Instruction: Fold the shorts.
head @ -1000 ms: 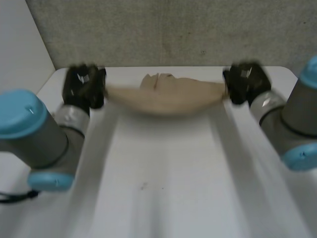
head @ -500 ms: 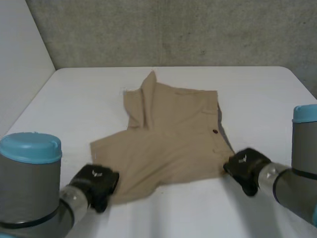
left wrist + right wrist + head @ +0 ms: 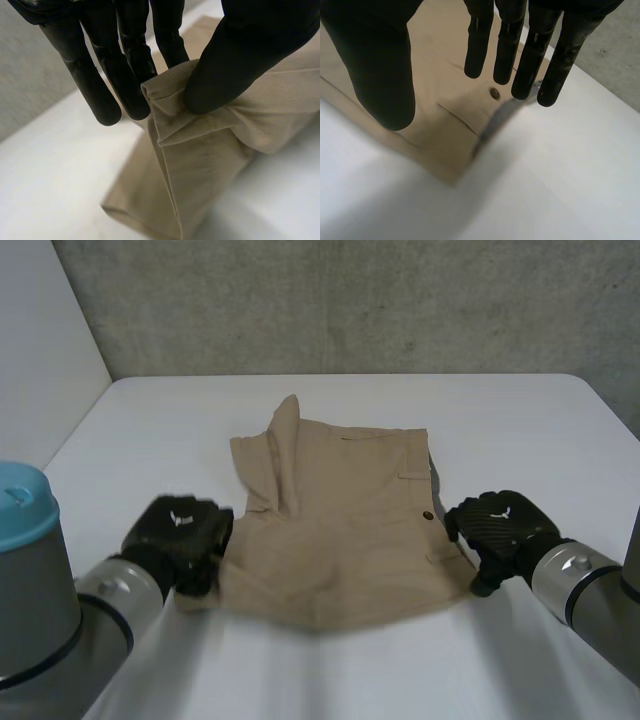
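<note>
Shorts (image 3: pixel 340 530) spread on table (image 3: pixel 500 420), L hand (image 3: pixel 180 535) pinching near corner, R hand (image 3: pixel 500 525) fingers straight, gripping nothing.

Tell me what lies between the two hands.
The shorts, seen in the head view: the left hand pinches one near corner, the right hand hangs open at the other.

Head view: high behind arms (image 3: pixel 110 610), down onto table (image 3: pixel 520 420). Wrist views: close on shorts (image 3: pixel 340 530), each sharing one near corner with it.

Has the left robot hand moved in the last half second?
Yes. The left robot hand, pinching the shorts, has shifted away from the camera, toward the table's far edge.
</note>
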Robot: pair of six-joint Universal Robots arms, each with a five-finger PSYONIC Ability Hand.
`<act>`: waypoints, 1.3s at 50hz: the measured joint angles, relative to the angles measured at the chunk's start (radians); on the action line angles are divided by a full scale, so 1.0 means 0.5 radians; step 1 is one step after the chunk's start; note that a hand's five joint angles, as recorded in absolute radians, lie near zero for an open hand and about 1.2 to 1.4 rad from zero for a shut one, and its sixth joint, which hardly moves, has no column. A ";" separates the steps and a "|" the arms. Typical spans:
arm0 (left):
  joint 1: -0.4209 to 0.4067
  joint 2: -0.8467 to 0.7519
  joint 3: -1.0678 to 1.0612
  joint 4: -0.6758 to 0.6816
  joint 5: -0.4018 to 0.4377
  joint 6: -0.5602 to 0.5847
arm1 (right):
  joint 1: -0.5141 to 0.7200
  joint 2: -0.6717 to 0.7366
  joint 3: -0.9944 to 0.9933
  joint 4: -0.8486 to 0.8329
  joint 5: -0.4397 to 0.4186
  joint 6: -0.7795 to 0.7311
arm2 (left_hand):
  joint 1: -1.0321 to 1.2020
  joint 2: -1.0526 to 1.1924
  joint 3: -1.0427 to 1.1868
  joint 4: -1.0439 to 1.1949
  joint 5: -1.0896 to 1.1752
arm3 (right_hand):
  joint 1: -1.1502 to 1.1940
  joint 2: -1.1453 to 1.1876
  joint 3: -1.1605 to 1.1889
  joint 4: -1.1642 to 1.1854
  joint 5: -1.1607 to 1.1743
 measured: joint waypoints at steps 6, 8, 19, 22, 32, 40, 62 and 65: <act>0.044 -0.068 0.128 0.155 -0.004 -0.045 | 0.007 0.082 0.064 -0.090 -0.138 0.155 | 0.000 0.000 0.000 0.000 0.000 | -0.030 -0.032 -0.039 -0.028 -0.041; 0.059 -0.130 0.193 0.188 -0.008 -0.059 | 0.011 0.132 0.072 -0.119 -0.156 0.158 | 0.000 0.000 0.000 0.000 0.000 | -0.030 -0.032 -0.039 -0.028 -0.047; 0.123 -0.322 0.325 0.211 -0.016 -0.073 | 0.024 0.342 0.033 -0.292 -0.052 0.092 | 0.000 0.000 0.000 0.000 0.000 | 0.020 0.020 0.021 0.029 0.013; 0.154 -0.339 0.322 0.207 -0.015 -0.072 | 0.023 0.367 0.015 -0.310 0.001 0.062 | 0.000 0.000 0.000 0.000 0.000 | 0.241 0.304 0.287 0.292 0.254; 0.180 -0.336 0.228 0.187 -0.010 -0.069 | -0.001 0.369 -0.023 -0.391 0.113 -0.004 | 0.000 0.000 0.000 0.000 0.000 | 0.827 1.162 1.154 1.198 1.096; 0.158 -0.237 0.020 0.008 0.000 -0.049 | -0.049 0.279 -0.020 -0.221 0.111 -0.299 | 0.000 0.000 0.000 0.000 0.000 | 0.827 1.162 1.154 1.198 1.096; 0.009 0.156 -0.247 -0.362 0.244 -0.002 | -0.092 0.137 0.005 0.358 0.111 -0.817 | -1.643 -1.847 -1.820 -1.842 -1.801 | 0.827 1.163 1.189 1.198 1.096; 0.029 0.133 -0.126 -0.198 0.243 0.039 | -0.088 0.140 0.013 0.312 0.112 -0.787 | -1.643 -1.862 -1.843 -1.856 -1.818 | 0.854 1.162 1.189 1.198 1.096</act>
